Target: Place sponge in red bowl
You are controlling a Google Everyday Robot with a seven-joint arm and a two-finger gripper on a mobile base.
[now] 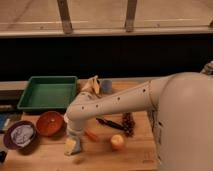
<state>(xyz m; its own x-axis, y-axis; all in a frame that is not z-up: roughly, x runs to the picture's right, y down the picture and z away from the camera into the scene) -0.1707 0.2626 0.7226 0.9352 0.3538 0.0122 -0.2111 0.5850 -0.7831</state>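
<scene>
Sponge (76,145) looked like a small blue-grey block, just under the yellowish fingers of the gripper (72,146). It lay on the wooden table (45,159), between the red bowl (49,123) and a round orange fruit (117,142). Its long side seemed to run up and down, but I could not be sure.

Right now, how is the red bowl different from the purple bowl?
The red bowl is orange-red and looks empty; the purple bowl is dark and holds something white. The red bowl sits next to the gripper, which is down near the table; the purple bowl is farther left. Both are round and about the same size.
</scene>
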